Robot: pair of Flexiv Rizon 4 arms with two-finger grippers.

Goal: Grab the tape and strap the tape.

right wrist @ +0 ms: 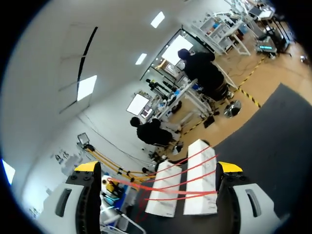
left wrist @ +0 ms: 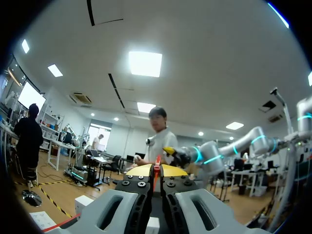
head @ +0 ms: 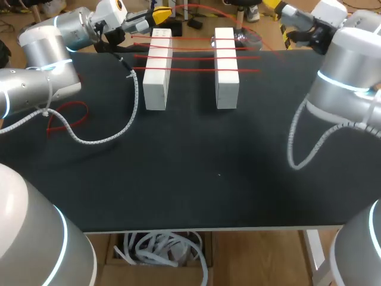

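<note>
Your left gripper (left wrist: 157,171) pinches the red tape (left wrist: 157,166); your right gripper (right wrist: 158,167) is spread wide with nothing in it.
You can't make out where the tape ends past the right white block (head: 226,65). Several thin red strands stretch taut across both blocks, left white block (head: 158,65) included, at the black table's (head: 190,179) far edge. A loose red scrap (head: 65,119) lies near your left arm.

Black table (head: 208,179) with a white left block (head: 158,68) and a white right block (head: 227,68), crossed by thin red strands of tape (head: 190,58); a red loop (head: 68,119) lies on the black surface. Left arm (head: 41,65) and right arm (head: 345,77) are silver-grey with glowing cyan rings, and the cable (head: 119,128) is wrapped in a white spiral. Left gripper (left wrist: 157,170) and right gripper (right wrist: 158,167) are pale grey with yellow tips.
</note>
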